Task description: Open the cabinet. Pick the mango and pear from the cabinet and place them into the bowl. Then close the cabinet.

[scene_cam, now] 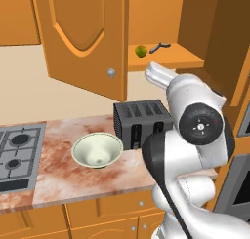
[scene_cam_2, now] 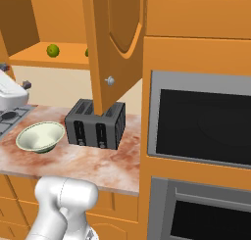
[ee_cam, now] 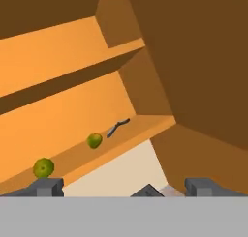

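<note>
The cabinet [scene_cam: 80,35] stands with both doors swung open, and its lower shelf [ee_cam: 140,127] is exposed. Two small green fruits [ee_cam: 94,140] [ee_cam: 43,168] lie on that shelf; I cannot tell which of them is the pear. One green fruit [scene_cam: 141,50] sits beside a dark utensil [scene_cam: 160,47]. The mango is one of the two. My gripper [ee_cam: 126,187] is open and empty, a little above and in front of the shelf and pointing into the cabinet. The cream-green bowl [scene_cam: 111,150] [scene_cam_2: 51,131] stands empty on the counter.
A black toaster [scene_cam: 141,123] [scene_cam_2: 95,124] stands right of the bowl, under the cabinet. The open door [scene_cam_2: 112,48] hangs over the toaster. A gas hob [scene_cam: 17,155] lies at the counter's left. Built-in ovens [scene_cam_2: 201,126] fill the right side.
</note>
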### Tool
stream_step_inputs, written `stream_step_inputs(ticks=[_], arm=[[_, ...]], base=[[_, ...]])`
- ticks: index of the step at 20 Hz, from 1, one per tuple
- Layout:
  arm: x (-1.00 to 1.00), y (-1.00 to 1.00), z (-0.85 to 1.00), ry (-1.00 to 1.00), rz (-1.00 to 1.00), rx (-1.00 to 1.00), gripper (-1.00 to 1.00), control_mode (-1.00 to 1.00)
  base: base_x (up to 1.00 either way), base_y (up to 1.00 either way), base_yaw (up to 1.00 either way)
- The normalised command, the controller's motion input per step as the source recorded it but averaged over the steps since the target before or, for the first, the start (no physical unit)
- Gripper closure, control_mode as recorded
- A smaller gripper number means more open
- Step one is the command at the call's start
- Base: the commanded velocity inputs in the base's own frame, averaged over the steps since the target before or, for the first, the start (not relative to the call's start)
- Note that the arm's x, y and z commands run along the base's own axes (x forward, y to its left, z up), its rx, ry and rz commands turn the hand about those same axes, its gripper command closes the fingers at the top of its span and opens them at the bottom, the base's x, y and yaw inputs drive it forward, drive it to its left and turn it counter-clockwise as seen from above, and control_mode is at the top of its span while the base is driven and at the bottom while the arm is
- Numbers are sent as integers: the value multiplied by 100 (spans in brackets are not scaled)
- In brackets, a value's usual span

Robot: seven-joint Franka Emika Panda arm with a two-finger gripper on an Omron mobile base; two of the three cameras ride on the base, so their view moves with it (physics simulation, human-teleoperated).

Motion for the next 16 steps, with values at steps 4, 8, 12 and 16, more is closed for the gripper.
stream_step_inputs(ticks=[4,8,12,16], arm=[[55,-30,-12,0,27,20,-100,-100],[81,-2,-12,0,24,20,-100,-100],[97,0,-18,0,23,17,-100,-100],[100,27,-23,1,25,16,-100,-100]], base=[[0,0,0],[0,0,0],[0,0,0],[0,0,0]])
